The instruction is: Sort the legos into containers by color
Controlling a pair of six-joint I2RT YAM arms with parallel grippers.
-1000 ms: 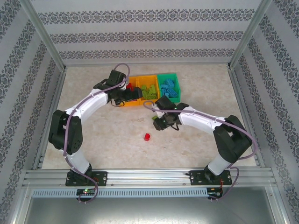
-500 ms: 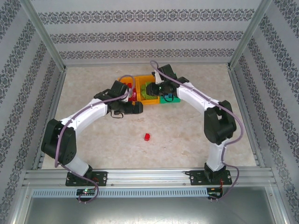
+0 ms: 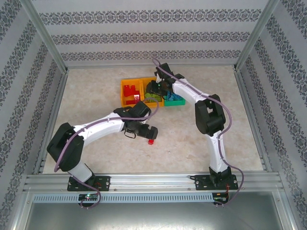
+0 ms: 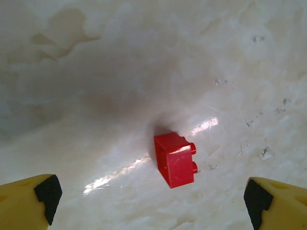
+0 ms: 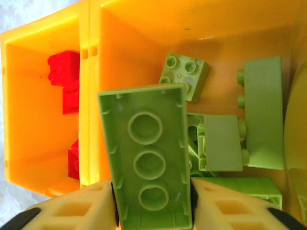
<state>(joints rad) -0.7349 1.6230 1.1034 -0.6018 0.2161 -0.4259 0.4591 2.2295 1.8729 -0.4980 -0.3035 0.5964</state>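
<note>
Well, start with the lime green brick (image 5: pixel 148 153): it hangs hollow side towards the wrist camera over the middle orange bin (image 5: pixel 144 28), between the pads of the right gripper (image 5: pixel 151 191). The pads lie along both its long sides, but you cannot tell whether they grip it or merely flank it. Its left edge sits very near the wall this bin shares with the left orange bin (image 5: pixel 29 96), where red bricks (image 5: pixel 64 72) lie. If it drops tilted, it could clip that wall and tumble in with the reds, or perch on the rim. Below it the other green bricks (image 5: pixel 261 115) are heaped unevenly, so a bounce is likely too.

Next, the red brick (image 4: pixel 175 160) lies alone on the table (image 4: pixel 96 72), well apart from the middle orange bin on the side nearer the arm bases. It rests on its side, studs pointing sideways, skewed to the jaw line. The left gripper (image 4: pixel 151 199) hovers above it, spread wide and holding nothing. Close too high and you miss; close on a corner or the studs and it may spin or skate across the glossy surface.

Farther out, the green bin (image 3: pixel 176 101) sits just right of the middle orange bin. Carrying the red brick home brings the left arm close beside the right gripper, so watch for a clash.
</note>
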